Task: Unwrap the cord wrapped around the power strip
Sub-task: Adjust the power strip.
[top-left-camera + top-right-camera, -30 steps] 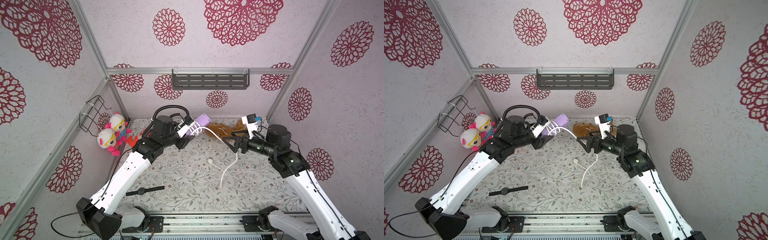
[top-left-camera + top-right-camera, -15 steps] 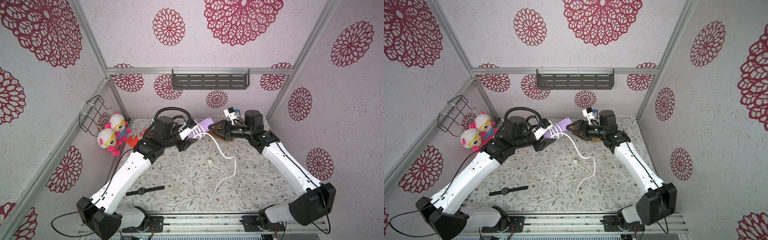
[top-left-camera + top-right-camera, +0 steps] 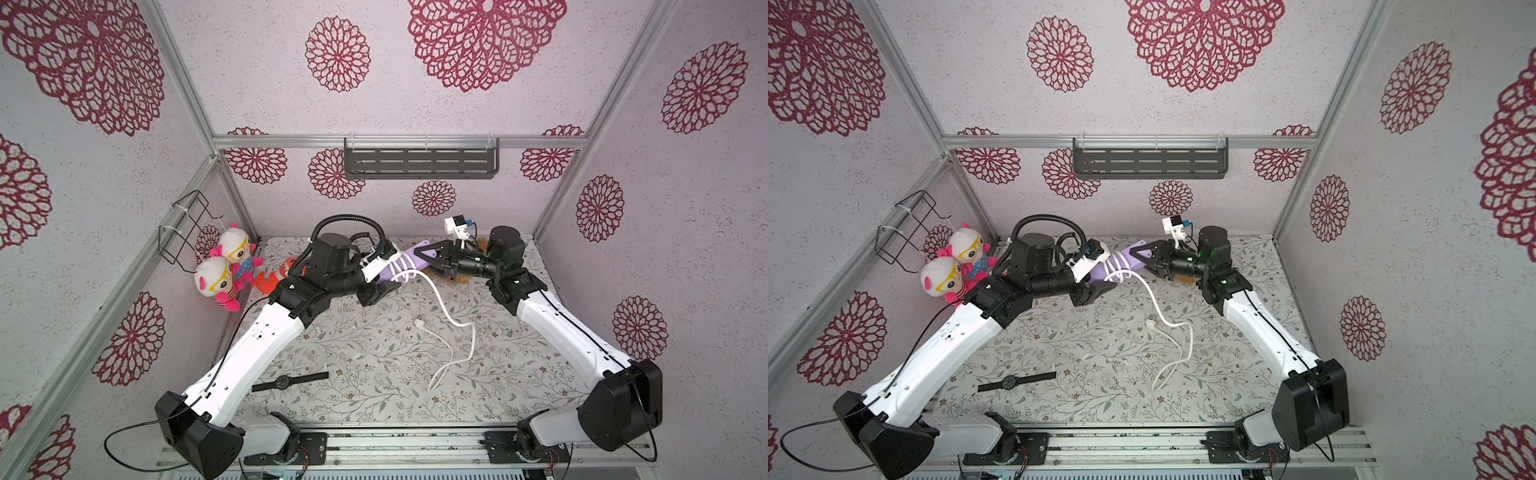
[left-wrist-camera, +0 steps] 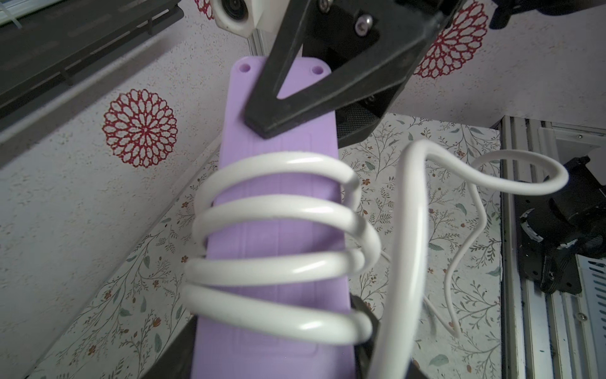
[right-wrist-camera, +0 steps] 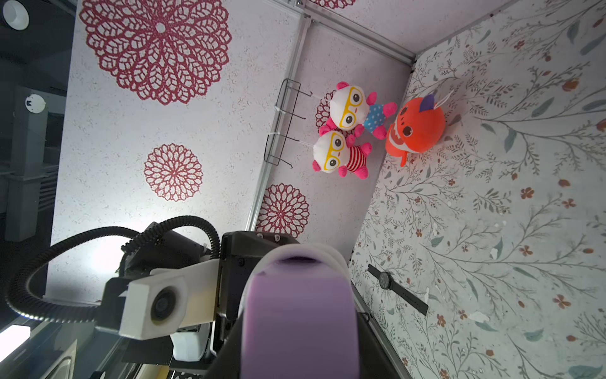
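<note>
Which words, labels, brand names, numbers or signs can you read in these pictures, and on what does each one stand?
No text can be read in any view.
Power strip: its moulded back is plain and no lettering shows.
Wristwatch: the dial is too small to read.
Plush toys: dots and stripes only, no words.

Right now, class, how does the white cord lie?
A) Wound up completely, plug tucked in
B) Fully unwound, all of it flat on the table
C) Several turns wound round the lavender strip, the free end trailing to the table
C: the left wrist view shows four turns of the cord circling the power strip, and in a top view its plug lies on the table.
</note>
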Controlling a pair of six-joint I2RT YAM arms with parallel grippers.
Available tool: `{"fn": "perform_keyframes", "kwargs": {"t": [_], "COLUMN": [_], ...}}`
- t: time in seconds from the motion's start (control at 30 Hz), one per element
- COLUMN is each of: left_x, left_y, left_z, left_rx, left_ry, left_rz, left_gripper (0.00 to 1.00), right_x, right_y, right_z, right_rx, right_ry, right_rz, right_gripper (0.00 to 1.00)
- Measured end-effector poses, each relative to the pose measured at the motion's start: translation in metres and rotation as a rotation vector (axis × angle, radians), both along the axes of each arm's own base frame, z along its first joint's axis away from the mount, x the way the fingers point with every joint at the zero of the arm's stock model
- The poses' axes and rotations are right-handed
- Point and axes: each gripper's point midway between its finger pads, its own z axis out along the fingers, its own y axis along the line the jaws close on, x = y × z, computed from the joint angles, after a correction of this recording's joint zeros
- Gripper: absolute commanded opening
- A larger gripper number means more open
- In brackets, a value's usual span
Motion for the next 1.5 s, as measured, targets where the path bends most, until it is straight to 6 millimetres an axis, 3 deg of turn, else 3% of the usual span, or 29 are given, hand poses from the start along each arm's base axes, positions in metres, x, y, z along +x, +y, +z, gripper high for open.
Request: {"fn": "perform_keyframes", "kwargs": {"t": [0.03, 0.23, 0.37, 0.53, 0.6, 0.73, 0.8, 1.0, 1.13, 1.17, 1.23, 1.3, 1.4, 1.5], "left_x": [0.000, 0.001, -0.013, -0.017, -0.015, -0.010, -0.005, 0.002, 0.000, -0.001, -0.003, -0.005, -0.007, -0.009], "left_y": [0.000, 0.011, 0.037, 0.071, 0.075, 0.068, 0.059, 0.037, 0.030, 0.030, 0.030, 0.029, 0.029, 0.031], "left_z": [0.000, 0.001, 0.006, 0.027, 0.032, 0.029, 0.027, 0.024, 0.020, 0.019, 0.016, 0.015, 0.013, 0.012], "left_rx": [-0.001, -0.017, -0.029, -0.038, -0.038, -0.035, -0.038, -0.048, -0.052, -0.051, -0.050, -0.048, -0.045, -0.047], "left_ry": [0.002, -0.033, -0.074, -0.172, -0.197, -0.187, -0.168, -0.103, -0.066, -0.055, -0.038, -0.022, 0.004, 0.022], "left_rz": [0.004, 0.057, 0.108, 0.192, 0.205, 0.171, 0.138, 0.034, -0.006, -0.009, -0.013, -0.019, -0.021, -0.021], "left_gripper": [0.97, 0.97, 0.99, 0.81, 0.81, 0.91, 0.91, 0.66, 0.59, 0.60, 0.77, 0.85, 0.83, 0.72], "right_x": [0.000, 0.006, 0.008, 0.008, 0.008, 0.008, 0.009, 0.008, 0.009, 0.008, 0.006, 0.004, 0.001, 0.000], "right_y": [0.000, 0.002, 0.000, 0.000, 0.000, 0.001, 0.001, 0.005, 0.005, 0.006, 0.008, 0.010, 0.011, 0.012], "right_z": [0.000, -0.008, -0.008, -0.008, -0.006, -0.003, -0.004, -0.007, -0.007, -0.007, -0.007, -0.007, -0.005, -0.002], "right_rx": [0.007, 0.038, 0.044, 0.046, 0.046, 0.045, 0.042, 0.033, 0.032, 0.031, 0.030, 0.029, 0.030, 0.032], "right_ry": [0.003, 0.082, 0.102, 0.112, 0.112, 0.109, 0.114, 0.120, 0.120, 0.119, 0.115, 0.114, 0.111, 0.101], "right_rz": [0.000, -0.005, -0.012, -0.013, -0.013, -0.014, -0.022, -0.027, -0.035, -0.032, -0.025, -0.015, 0.000, 0.009], "right_gripper": [0.00, 0.00, 0.00, 0.00, 0.00, 0.00, 0.00, 0.00, 0.00, 0.00, 0.00, 0.00, 0.00, 0.00]}}
